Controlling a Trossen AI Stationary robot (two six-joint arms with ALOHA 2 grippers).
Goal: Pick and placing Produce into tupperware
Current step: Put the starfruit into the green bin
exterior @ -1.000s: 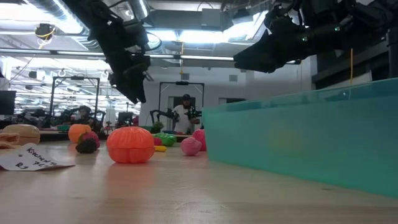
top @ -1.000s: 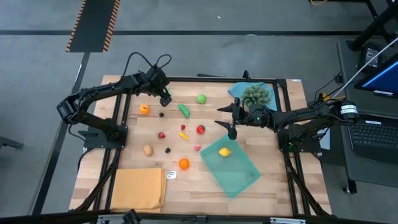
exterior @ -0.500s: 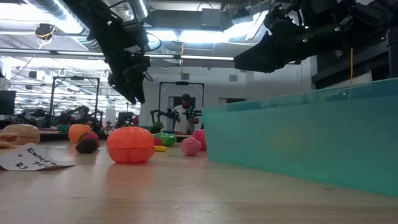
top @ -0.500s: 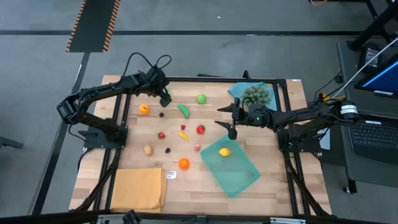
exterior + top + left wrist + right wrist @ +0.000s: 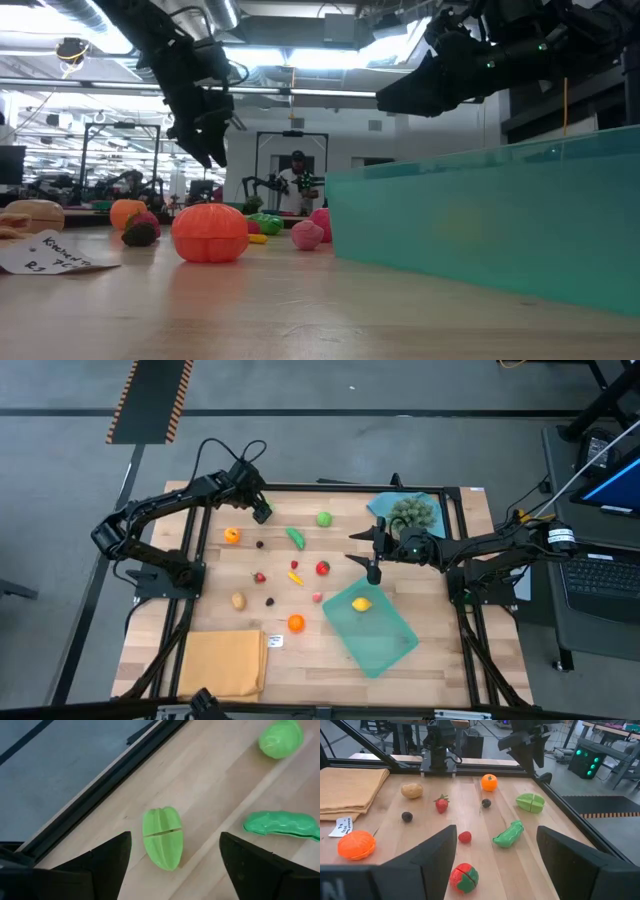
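The teal tupperware (image 5: 372,625) lies at the table's near right, its wall (image 5: 490,215) filling the low view, with a yellow piece (image 5: 362,604) inside. Produce is scattered over the table's middle: an orange (image 5: 231,536), a pea pod (image 5: 296,538), a green ball (image 5: 324,518), a tomato (image 5: 322,568), a potato (image 5: 238,601), an orange pumpkin (image 5: 296,623). My left gripper (image 5: 261,511) hangs open, well above the table, over a ridged green piece (image 5: 162,837) near the far edge. My right gripper (image 5: 372,566) hovers open at the tupperware's far corner.
A spiky grey-green ball (image 5: 412,512) sits on a blue cloth (image 5: 385,506) at the far right. A folded orange-yellow cloth (image 5: 225,663) and a paper label (image 5: 275,641) lie at the near left. The table frame's black rail (image 5: 100,795) runs close behind the ridged green piece.
My left gripper has swung a little toward the table's far left, staying open and high above the table. My right gripper and the produce have kept still.
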